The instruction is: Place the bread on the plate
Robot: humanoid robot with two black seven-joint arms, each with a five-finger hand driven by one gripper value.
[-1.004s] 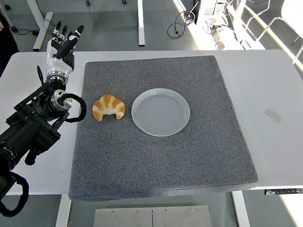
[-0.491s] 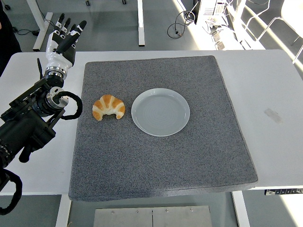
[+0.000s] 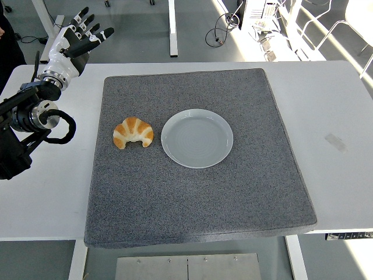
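A golden croissant [image 3: 133,132] lies on the grey mat [image 3: 198,192], just left of a pale grey plate [image 3: 197,138] that holds nothing. My left hand [image 3: 80,36] is raised at the far left, above the table's back left corner, well behind and left of the croissant. Its fingers are spread and hold nothing. My right arm is out of view.
The grey mat covers most of the white table [image 3: 341,116]. A person's dark sleeve [image 3: 6,35] shows at the top left edge. Table legs and cables stand on the floor beyond the table.
My left arm has pulled back to the left and the hand has risen and tilted toward the right. The croissant and the plate have not moved.
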